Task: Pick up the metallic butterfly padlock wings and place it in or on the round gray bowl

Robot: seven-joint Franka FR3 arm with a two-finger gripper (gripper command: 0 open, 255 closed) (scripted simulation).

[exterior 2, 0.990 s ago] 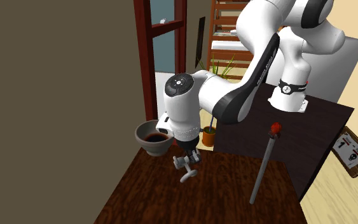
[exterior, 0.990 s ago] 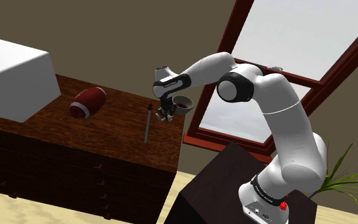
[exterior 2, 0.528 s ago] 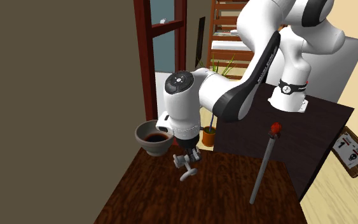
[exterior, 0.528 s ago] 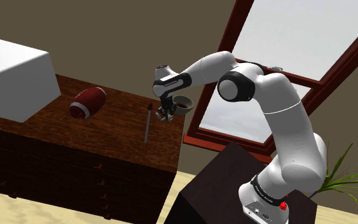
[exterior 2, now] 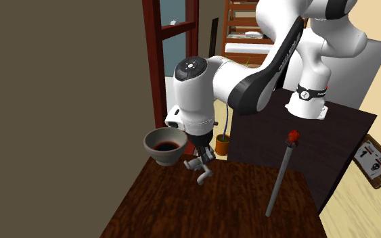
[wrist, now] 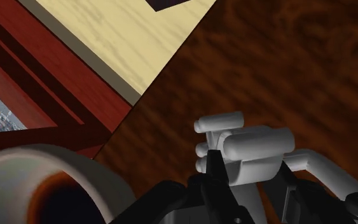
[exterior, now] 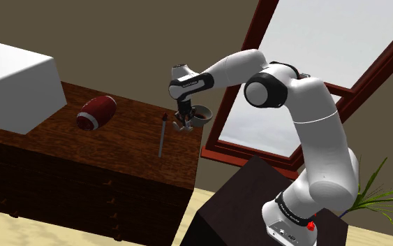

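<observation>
Closed on the pale padlock (wrist: 254,147), the gripper (wrist: 250,173) hangs just beside the bowl (wrist: 44,159); its seemingly narrow hold could slip and drop the padlock short.

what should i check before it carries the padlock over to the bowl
1. Grip: the hand is shut on the padlock, clasped between the fingers: ok.
2. The padlock is off the dresser top: ok, it hangs above the wood.
3. The padlock is higher than the rim of the bowl: not ok, it looks level with the bowl's wall.
4. The padlock is over the bowl's mouth: not ok, it hangs beside the bowl.
5. The bowl is upright: ok.
6. The path is free of the slim rod: ok, it lies apart, on the side away from the bowl.
</observation>
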